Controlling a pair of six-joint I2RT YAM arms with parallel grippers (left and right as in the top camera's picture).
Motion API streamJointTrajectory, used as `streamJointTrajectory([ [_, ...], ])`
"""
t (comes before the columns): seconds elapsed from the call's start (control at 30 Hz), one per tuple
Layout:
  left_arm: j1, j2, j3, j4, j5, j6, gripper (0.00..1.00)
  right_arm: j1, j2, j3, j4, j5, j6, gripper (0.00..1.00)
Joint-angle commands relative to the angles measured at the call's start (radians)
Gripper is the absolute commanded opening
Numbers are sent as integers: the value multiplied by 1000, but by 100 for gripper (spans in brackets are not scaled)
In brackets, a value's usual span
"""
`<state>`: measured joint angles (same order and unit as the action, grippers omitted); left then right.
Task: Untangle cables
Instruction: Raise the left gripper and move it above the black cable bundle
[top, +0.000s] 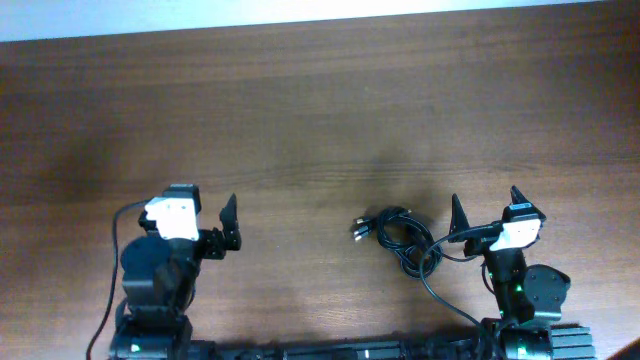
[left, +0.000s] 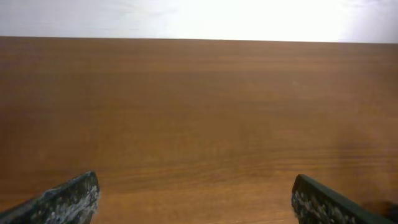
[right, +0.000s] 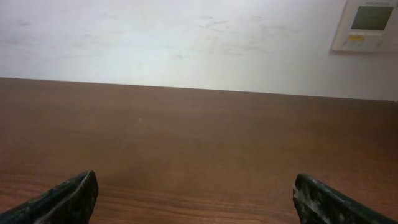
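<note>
The cables (top: 396, 236) lie as a small black knot of loops on the wooden table (top: 300, 120), with metal-tipped plug ends sticking out at the knot's left side. They show only in the overhead view. My right gripper (top: 488, 206) is just right of the knot, open and holding nothing. My left gripper (top: 205, 203) hovers well to the left of the cables, open too. In the left wrist view the left gripper (left: 196, 188) frames only bare wood between its fingertips (left: 78, 196). The right gripper (right: 196, 185) likewise has only table between its fingertips (right: 74, 193).
The right arm's own thicker black wire (top: 440, 292) curves close to the knot's lower right. A white wall with a small panel (right: 370, 25) rises beyond the table's far edge. Both arm bases (top: 150, 290) stand at the near edge.
</note>
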<state>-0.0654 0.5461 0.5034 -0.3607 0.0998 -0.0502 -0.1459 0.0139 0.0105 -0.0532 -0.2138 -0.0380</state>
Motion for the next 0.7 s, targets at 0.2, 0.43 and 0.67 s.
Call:
streamJointTrajectory([
  [0.2, -6, 177, 279, -207, 72, -10, 99, 10, -6, -5, -7, -2, -6, 99],
  [0.43, -12, 273, 395, -312, 103, -10, 99, 10, -6, -5, -7, -2, -6, 99],
  [0.67, -13, 419, 493, -412, 104, -10, 99, 10, -6, -5, -7, -2, -6, 99],
])
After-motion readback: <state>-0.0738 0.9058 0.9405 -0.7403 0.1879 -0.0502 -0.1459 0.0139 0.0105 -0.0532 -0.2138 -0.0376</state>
